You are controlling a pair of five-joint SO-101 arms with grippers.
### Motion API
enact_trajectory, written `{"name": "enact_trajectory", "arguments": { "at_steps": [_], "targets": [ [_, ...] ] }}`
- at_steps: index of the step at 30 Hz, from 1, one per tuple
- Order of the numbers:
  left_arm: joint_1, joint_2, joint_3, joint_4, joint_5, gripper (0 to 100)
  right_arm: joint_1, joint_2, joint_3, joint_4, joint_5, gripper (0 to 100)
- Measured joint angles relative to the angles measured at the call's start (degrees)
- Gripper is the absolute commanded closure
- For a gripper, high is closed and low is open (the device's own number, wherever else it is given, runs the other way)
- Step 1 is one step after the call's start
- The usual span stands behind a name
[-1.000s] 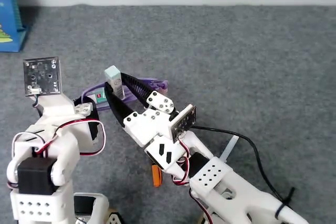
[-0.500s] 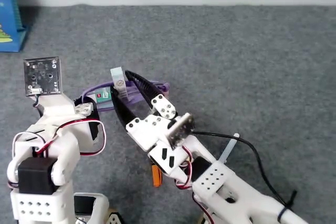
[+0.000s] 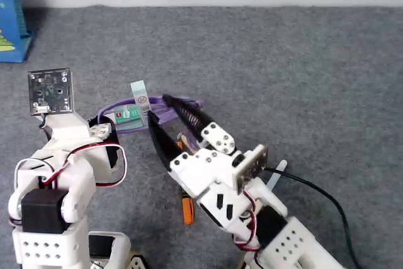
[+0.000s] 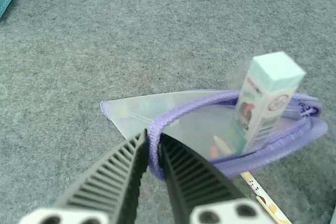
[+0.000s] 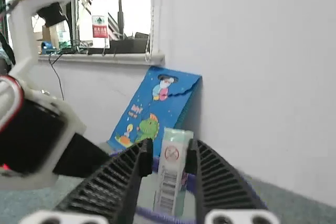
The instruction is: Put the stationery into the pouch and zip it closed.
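Note:
A purple-edged clear pouch lies open on the grey carpet. My left gripper is shut on its zipper rim, holding the mouth up; in the high view it sits at the pouch's left end. A mint-green box stands upright in the pouch mouth. My right gripper is open just to the near right of the box, its fingers apart without touching it. An orange pen lies on the carpet under the right arm. A cream pencil lies beside the pouch.
A pale stick-shaped item lies beside the right arm. A blue box stands at the far left edge, and shows as a blue cartoon bag against the white wall. Open carpet stretches to the back and right.
My right gripper has let go of the mint-green box and drawn back toward the near right. The box has stayed standing in the pouch. The left arm has not moved.

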Motion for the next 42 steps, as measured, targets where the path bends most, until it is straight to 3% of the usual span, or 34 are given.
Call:
{"name": "enact_trajectory", "arguments": {
  "at_steps": [3,8,19,25,34,42],
  "targets": [
    [0.0,0.0,0.0,0.0,0.0,99,0.0,-1.3,0.0,5.9,-2.0,99.5],
    [0.0,0.0,0.0,0.0,0.0,99,0.0,1.1,0.0,7.1,-4.2,99.1],
    [-2.0,0.1,0.0,0.0,0.3,99,2.3,28.3,-17.9,7.2,-6.2,99.1],
    [-2.0,0.2,0.0,0.0,0.0,99,2.6,25.9,-18.6,8.9,-6.3,99.1],
    [-1.9,0.1,0.0,0.1,0.2,99,3.7,12.3,-18.6,28.1,-6.3,99.0],
    [-5.6,0.1,0.0,0.1,0.2,99,11.7,8.6,-18.6,48.0,-6.3,95.7]
  ]
}}
